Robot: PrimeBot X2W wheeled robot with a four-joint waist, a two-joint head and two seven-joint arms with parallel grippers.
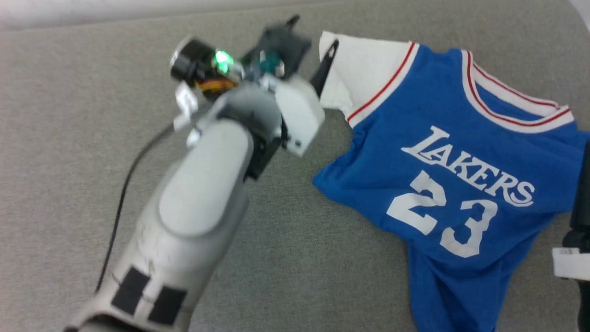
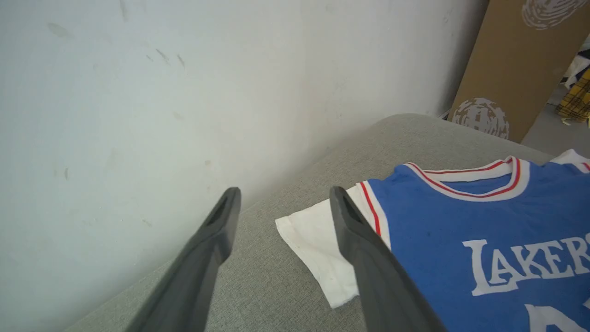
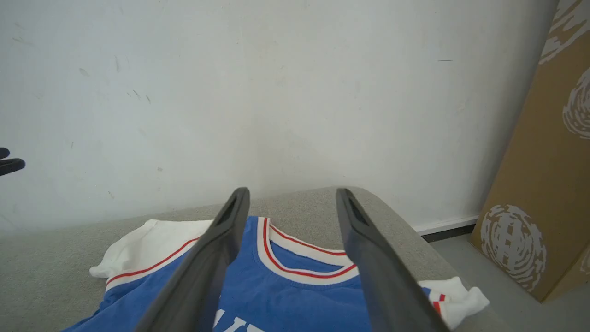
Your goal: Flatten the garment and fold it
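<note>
The garment (image 1: 442, 184), a royal-blue jersey with white lettering and numbers, lies front up on the grey padded surface (image 1: 83, 138). Its lower part is bunched and twisted toward the near edge. One white sleeve (image 2: 313, 240) with red trim lies spread flat. My left gripper (image 2: 283, 193) hovers open just beside that sleeve, with nothing between its fingers. In the head view the left gripper (image 1: 311, 41) sits at the sleeve's outer edge. My right gripper (image 3: 291, 193) stands open above the collar (image 3: 304, 265), holding nothing. The garment (image 3: 295, 299) lies under it.
A pale wall (image 3: 276, 92) rises right behind the surface. A brown cardboard box (image 3: 544, 184) stands on the floor past the surface's rounded far corner (image 3: 392, 207). A black cable (image 1: 122, 193) hangs along my left forearm. Part of my right arm (image 1: 580, 221) is at the right edge.
</note>
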